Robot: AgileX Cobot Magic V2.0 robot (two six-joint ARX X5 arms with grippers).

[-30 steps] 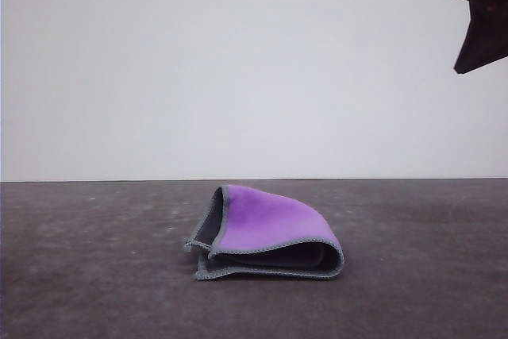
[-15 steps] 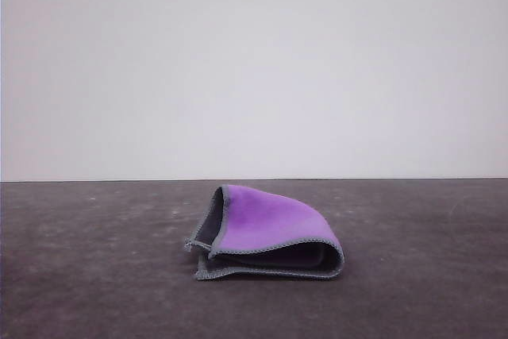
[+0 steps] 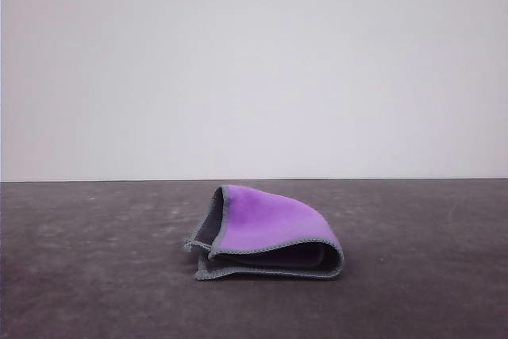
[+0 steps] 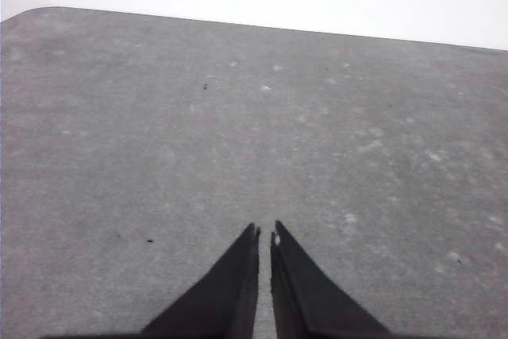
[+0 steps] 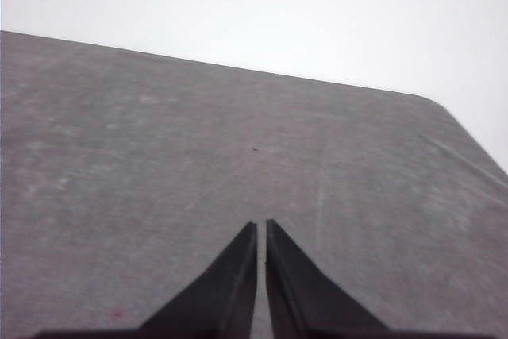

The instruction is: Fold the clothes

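**Folded cloth sits alone mid-table, both grippers pinched and clear of it**

Dark grey tabletop [image 3: 95, 291] runs back to a plain white wall, and nothing else stands on it near the work. In the front view the cloth [image 3: 270, 232] lies a little toward 6 o'clock of the table's middle, doubled over on itself: purple face up, grey underlayer and stitched edging showing along the near side. Its long axis runs from 9 to 3 o'clock, with the rounded fold at the 3 o'clock end and the loose corners at the 9 o'clock end. The top layer bulges instead of lying flat.

The left gripper [image 4: 265, 236] hangs over bare table, its fingers drawn together to a thin slit and holding nothing. The right gripper [image 5: 261, 229] is the same: tips nearly touching, empty, bare surface under it.

Neither wrist camera catches the cloth, so which arm is nearer cannot be told. Judging by the shape, the folding looks done or close to it. Any further move would likely start at the open 9 o'clock corners, with no obstacle between.
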